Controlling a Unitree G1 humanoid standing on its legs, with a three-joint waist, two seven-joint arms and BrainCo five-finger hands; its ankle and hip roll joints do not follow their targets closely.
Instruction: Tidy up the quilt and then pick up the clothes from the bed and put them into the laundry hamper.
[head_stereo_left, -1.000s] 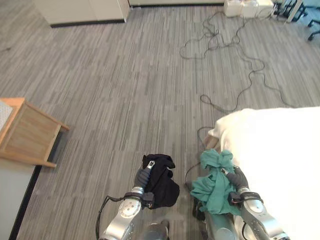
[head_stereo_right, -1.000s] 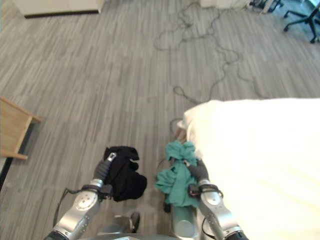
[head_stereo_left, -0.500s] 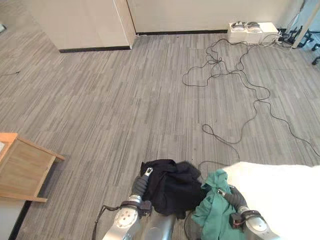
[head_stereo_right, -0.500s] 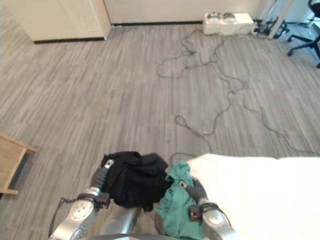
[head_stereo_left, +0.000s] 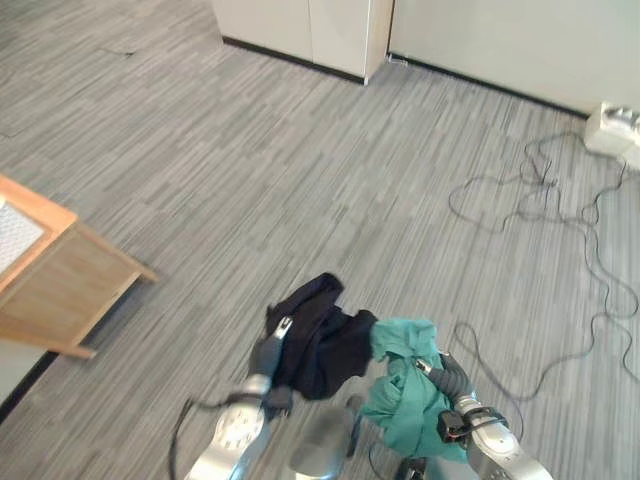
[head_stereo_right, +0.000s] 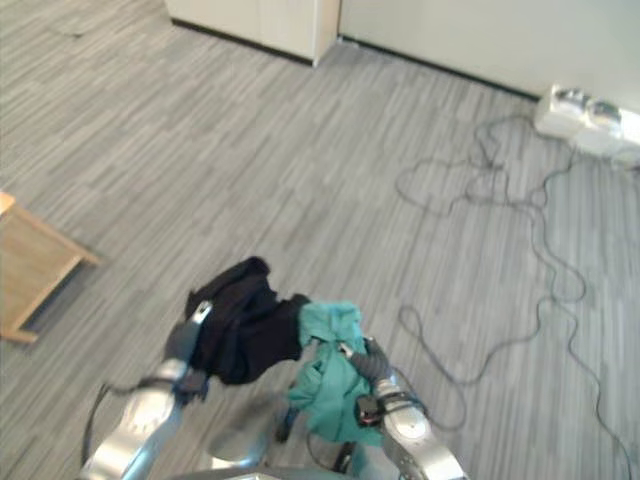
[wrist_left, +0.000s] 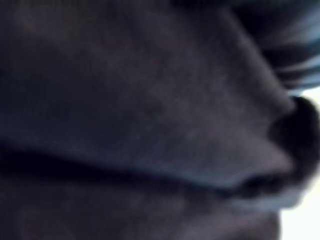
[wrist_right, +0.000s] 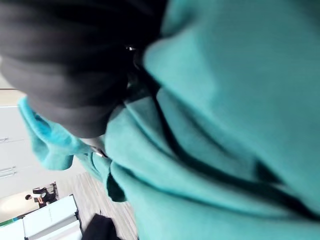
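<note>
**Two garments carried over the floor**

Grey striped flooring (head_stereo_left: 250, 170) spreads across the head views, with pale cabinets (head_stereo_left: 305, 30) and a wall along the far edge. A loose cord (head_stereo_left: 545, 200) snakes over the floor on the right, running toward a white box (head_stereo_left: 615, 125) by the wall. At the left edge stands a white hamper on a wooden stand (head_stereo_left: 60, 285); what lies inside it cannot be made out.

Low in the middle, the black garment (head_stereo_left: 325, 335) hangs bunched from the left robot hand (head_stereo_left: 268, 355), which is clenched round the cloth. Just beside it, touching, the teal garment (head_stereo_left: 405, 395) hangs from the right robot hand (head_stereo_left: 450, 378), which is clenched round the fabric. Both garments are held above the floor, well apart from the hamper. The right wrist view shows teal folds (wrist_right: 225, 125) close up.
</note>
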